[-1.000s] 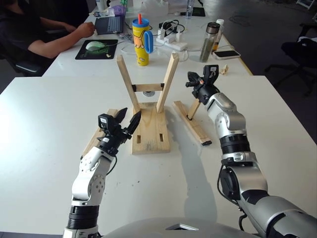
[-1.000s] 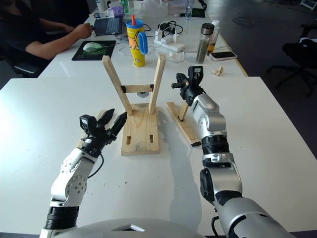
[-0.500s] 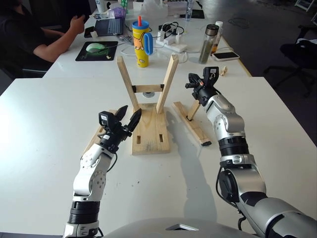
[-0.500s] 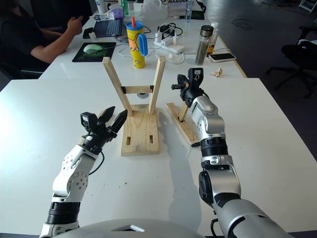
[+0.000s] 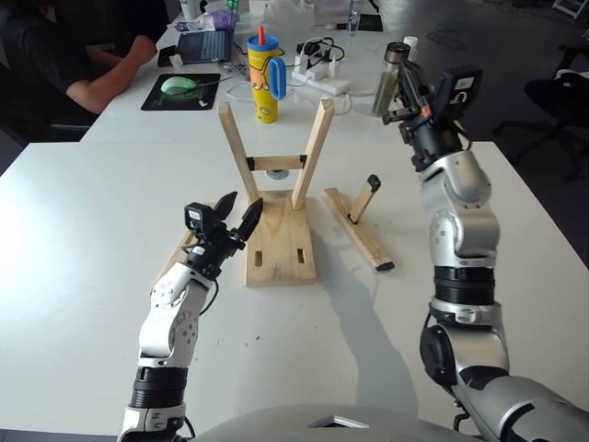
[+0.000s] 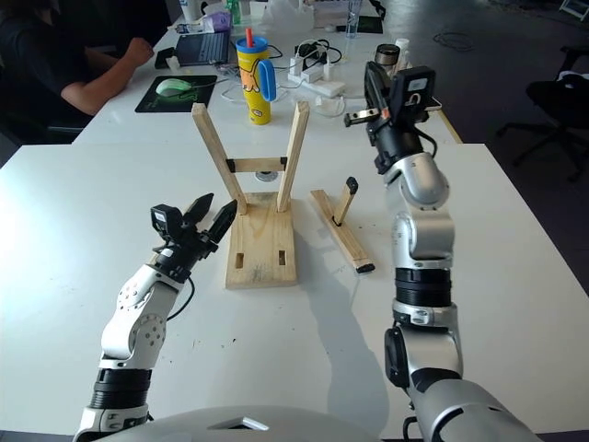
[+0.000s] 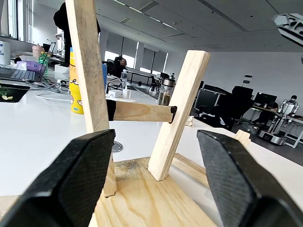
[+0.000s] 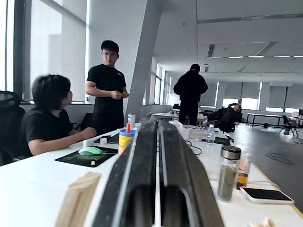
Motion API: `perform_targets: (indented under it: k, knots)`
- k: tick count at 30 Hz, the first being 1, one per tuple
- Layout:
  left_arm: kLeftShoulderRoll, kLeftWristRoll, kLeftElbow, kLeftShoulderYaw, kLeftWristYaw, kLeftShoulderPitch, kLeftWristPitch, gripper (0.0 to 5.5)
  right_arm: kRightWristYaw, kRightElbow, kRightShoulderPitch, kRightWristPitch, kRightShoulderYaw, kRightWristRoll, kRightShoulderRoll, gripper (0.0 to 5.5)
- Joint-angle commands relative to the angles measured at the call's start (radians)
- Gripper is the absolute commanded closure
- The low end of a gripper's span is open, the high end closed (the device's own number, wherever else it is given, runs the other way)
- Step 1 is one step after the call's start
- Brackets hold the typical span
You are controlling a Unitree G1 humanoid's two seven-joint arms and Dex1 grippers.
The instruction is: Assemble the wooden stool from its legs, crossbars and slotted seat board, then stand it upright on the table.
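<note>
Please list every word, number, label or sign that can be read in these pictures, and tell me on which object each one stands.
No text can be read here.
Yellow cup: a printed figure, no legible words.
Left end effector and right end effector: each has a small pale label on its housing, too small to read.
Laptop: screen too small to read.

Far table, back of the scene: yellow cup with blue handle and red straw, upright. To its left you have a green mouse on a black mouse pad, with a laptop behind. To the cup's right: power strip with cables, dark-lidded bottle, phone just beside it.
</note>
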Motion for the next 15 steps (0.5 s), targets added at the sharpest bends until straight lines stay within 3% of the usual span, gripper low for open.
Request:
perform_targets:
  k: [1, 6, 15]
  knots:
    - [-0.013, 0.043, -0.015, 0.013, 0.053, 0.046, -0.022, 2.29, 0.08, 0.058, 0.122, 0.172, -0.024, -0.03, -0.173, 5.48]
    - [-0.02, 0.055, 0.005, 0.036, 0.094, 0.032, -0.021, 2.29, 0.197, 0.059, 0.254, 0.405, -0.017, 0.05, -0.235, 5.1]
    - [0.014, -0.021, 0.009, 0.05, -0.001, -0.002, 0.008, 1.02, 0.331, -0.038, 0.307, 0.633, 0.097, 0.105, -0.281, 3.7]
